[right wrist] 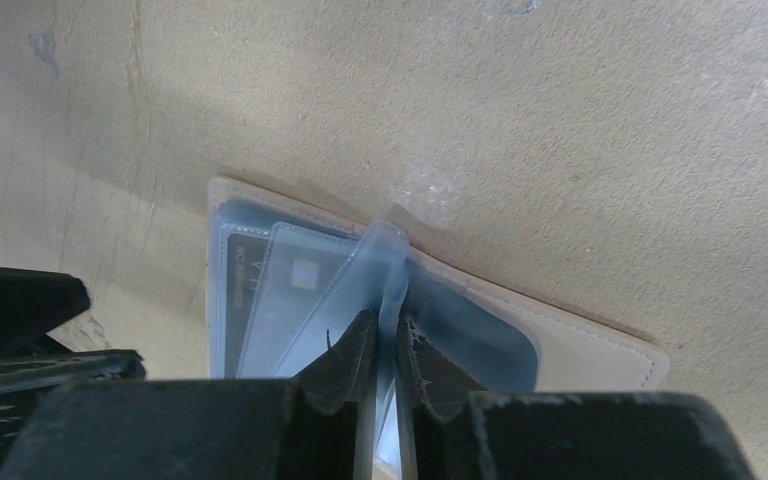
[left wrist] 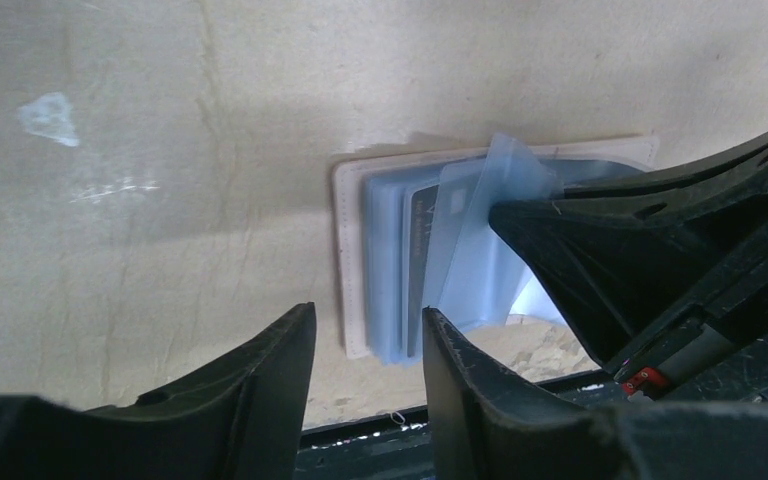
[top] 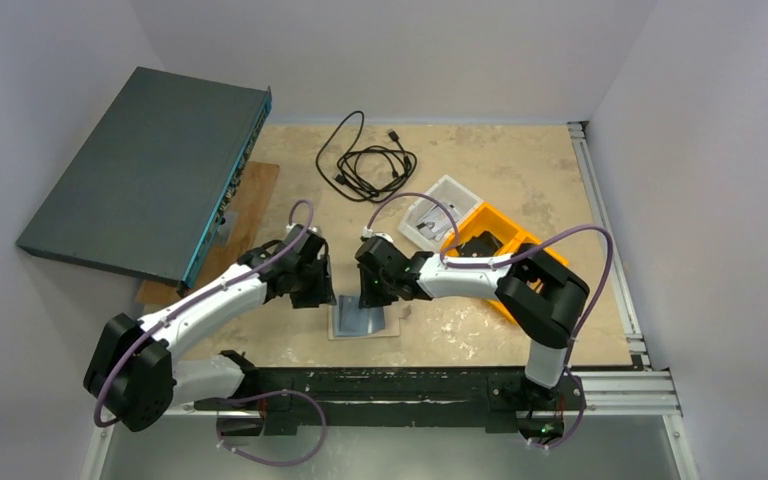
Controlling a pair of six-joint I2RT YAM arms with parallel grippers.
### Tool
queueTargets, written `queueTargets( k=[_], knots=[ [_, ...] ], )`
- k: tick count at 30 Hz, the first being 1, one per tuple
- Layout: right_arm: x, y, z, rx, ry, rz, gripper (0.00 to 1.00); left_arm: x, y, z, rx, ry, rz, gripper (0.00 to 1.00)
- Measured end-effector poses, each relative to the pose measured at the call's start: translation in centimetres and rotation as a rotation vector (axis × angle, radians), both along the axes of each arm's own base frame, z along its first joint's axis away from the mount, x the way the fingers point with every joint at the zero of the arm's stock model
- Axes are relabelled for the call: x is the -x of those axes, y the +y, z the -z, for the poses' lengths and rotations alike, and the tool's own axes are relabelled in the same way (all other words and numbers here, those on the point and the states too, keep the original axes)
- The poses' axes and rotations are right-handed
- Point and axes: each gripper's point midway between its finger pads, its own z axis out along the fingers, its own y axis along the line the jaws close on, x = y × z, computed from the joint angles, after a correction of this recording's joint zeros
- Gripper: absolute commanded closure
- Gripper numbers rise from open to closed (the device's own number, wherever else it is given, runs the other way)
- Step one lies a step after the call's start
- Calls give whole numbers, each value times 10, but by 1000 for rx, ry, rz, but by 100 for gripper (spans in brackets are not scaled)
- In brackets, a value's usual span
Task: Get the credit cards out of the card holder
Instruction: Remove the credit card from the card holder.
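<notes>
Pinching clear sleeve of card holder: right claw | left claw released, alongside | card apparently inside

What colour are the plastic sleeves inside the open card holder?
Translucent blue-grey sleeves, within the cream-beige card holder; right wrist view shows them best.

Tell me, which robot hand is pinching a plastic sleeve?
The right hand, shut on a raised sleeve of the card holder; the left hand is open, holding nothing.
</notes>
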Motion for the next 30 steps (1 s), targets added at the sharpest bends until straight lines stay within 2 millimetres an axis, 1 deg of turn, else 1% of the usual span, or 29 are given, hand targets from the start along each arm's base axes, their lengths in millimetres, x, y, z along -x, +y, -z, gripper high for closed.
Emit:
queueTargets(
  k=[6, 10, 17, 26, 30],
  knots=[
    [-1, 0, 2, -33, -7, 1, 98, 4, -20, 12, 33, 49, 59, 67],
    [0, 3, 2, -53, -7, -8, 99, 4, -29, 18, 51, 63, 77, 70],
    [0, 3, 2, -64, -1, -10, 100, 1, -35, 18, 75, 62, 88, 73],
    [0, 5, 3, -79, 8, -16, 100, 0, -39, 16, 95, 55, 95, 73],
    [0, 6, 3, -86, 9, -17, 100, -1, -40, 20, 93, 63, 96, 73]
  ],
)
